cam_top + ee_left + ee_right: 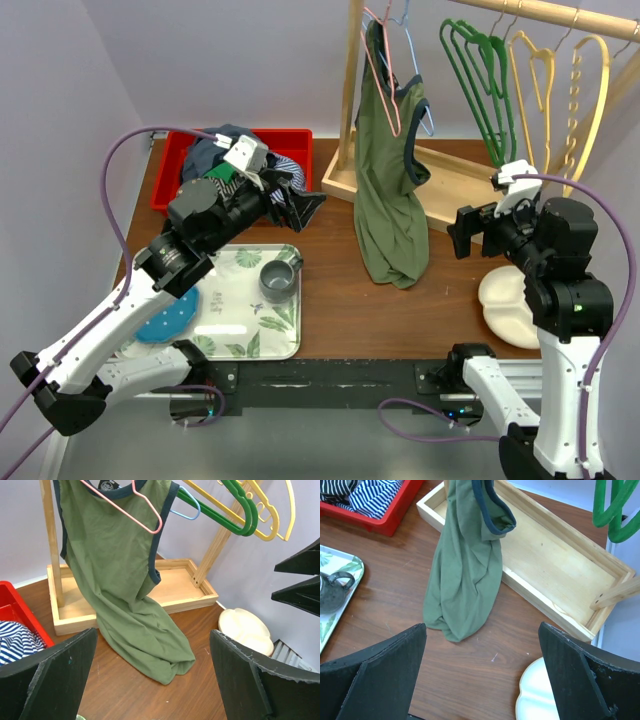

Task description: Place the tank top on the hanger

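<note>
The left gripper [305, 203] hangs over the right end of the red bin [168, 182], fingers aimed out towards the wooden rack [352, 90]. Its jaws are spread wide and there is nothing between them. The tank top [215, 148] is in front of those fingers. A navy cloth sits behind them and off to their left, back beside the wrist, bundled in the bin with a striped cloth [15, 640]. Only a rumpled navy heap shows, so I cannot tell which way its neck or hem points, or how its length runs. From the left wrist view the bin corner and the stripes appear, low on the fingers' left side.

The right gripper [460, 232] is held up off the table, pointing leftwards at the same olive-green top [385, 190] that hangs from the rack and trails onto the tabletop. This gripper is also gaping wide and holds nothing.

The hanger [522, 88] is up on the rack's rail [560, 15], hook at the top, body dropping straight down so its length runs vertically. It hangs beyond and above the right gripper, behind its fingers, well apart from them. The green hangers [480, 80] are on the rail just beside it on the one side, a holed yellow hanger [577, 90] on the other.
</note>
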`<move>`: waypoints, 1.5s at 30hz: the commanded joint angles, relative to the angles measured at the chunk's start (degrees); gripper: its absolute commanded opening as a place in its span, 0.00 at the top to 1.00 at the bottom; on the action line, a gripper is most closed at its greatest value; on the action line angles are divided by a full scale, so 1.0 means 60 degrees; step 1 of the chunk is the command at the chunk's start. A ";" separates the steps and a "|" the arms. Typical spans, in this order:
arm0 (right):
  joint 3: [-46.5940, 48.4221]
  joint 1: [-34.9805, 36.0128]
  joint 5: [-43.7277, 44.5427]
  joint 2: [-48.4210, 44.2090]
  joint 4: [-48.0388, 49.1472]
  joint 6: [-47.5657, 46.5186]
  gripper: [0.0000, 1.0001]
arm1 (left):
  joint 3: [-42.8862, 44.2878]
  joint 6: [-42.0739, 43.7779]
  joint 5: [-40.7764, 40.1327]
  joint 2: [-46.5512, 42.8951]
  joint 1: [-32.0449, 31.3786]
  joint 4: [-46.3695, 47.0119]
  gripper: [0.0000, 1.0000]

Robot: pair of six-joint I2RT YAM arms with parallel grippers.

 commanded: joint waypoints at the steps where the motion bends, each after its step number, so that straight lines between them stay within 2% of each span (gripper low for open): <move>1: 0.0028 -0.0038 -0.0328 0.0027 0.0084 0.0100 0.01 | -0.0012 0.0340 -0.0390 -0.0086 0.0060 0.0135 0.00; 5: -0.0016 -0.0024 -0.0766 0.0042 0.0026 -0.0047 0.01 | 0.0003 0.0443 -0.0786 0.0278 0.0352 0.0091 0.00; 7: -0.0031 -0.0038 -0.1263 0.0071 -0.0208 -0.0455 0.01 | 0.0032 0.0180 -0.0626 0.0484 0.0966 0.0222 0.00; 8: -0.0031 -0.0038 -0.1889 0.0100 -0.0325 -0.0646 0.01 | 0.0003 0.0034 0.0057 0.0717 0.1244 0.0396 0.00; 12: -0.0205 -0.0024 -0.3618 0.0159 -0.1071 -0.2180 0.01 | -0.0333 -0.1383 0.1584 0.1319 0.3305 0.1406 0.00; 16: -0.0908 -0.0038 -0.4136 0.0188 -0.1016 -0.2800 0.01 | -0.0291 -0.2675 0.1953 0.2241 0.4745 0.1629 0.00; 19: -0.1626 -0.0038 -0.4137 0.0159 -0.0591 -0.2903 0.01 | 0.0483 -0.3438 0.1443 0.3383 0.5435 0.0504 0.00; 23: -0.2300 -0.0024 -0.4108 0.0174 0.0023 -0.2787 0.01 | 0.2282 -0.3468 -0.0402 0.5196 0.5626 -0.1325 0.02; 24: -0.2548 -0.0038 -0.4079 0.0159 0.0315 -0.2670 0.01 | 0.2592 -0.3439 -0.0550 0.5521 0.5641 -0.1620 0.05; 25: -0.2652 -0.0024 -0.4078 0.0159 0.0449 -0.2611 0.01 | 0.2944 -0.3511 -0.1465 0.5829 0.5641 -0.2000 0.07; 28: -0.2989 -0.0038 -0.3976 0.0101 0.0757 -0.2523 0.01 | 0.4640 -0.3702 -0.2713 0.7074 0.5641 -0.3568 0.12; 30: -0.3164 -0.0024 -0.3918 0.0057 0.0874 -0.2494 0.01 | 0.5055 -0.3877 -0.3230 0.7734 0.5641 -0.4433 0.15; 36: -0.3385 -0.0024 -0.3873 0.0086 0.1094 -0.2406 0.01 | 0.5714 -0.3645 -0.4154 0.8599 0.5656 -0.4670 0.16; 40: -0.3429 -0.0038 -0.3888 0.0072 0.1124 -0.2362 0.01 | 0.7015 -0.3352 -0.5017 0.9506 0.5802 -0.4773 0.16; 45: -0.3575 -0.0024 -0.3873 -0.0002 0.1270 -0.2288 0.01 | 0.6874 -0.1435 -0.4670 0.9933 0.6007 -0.3165 0.12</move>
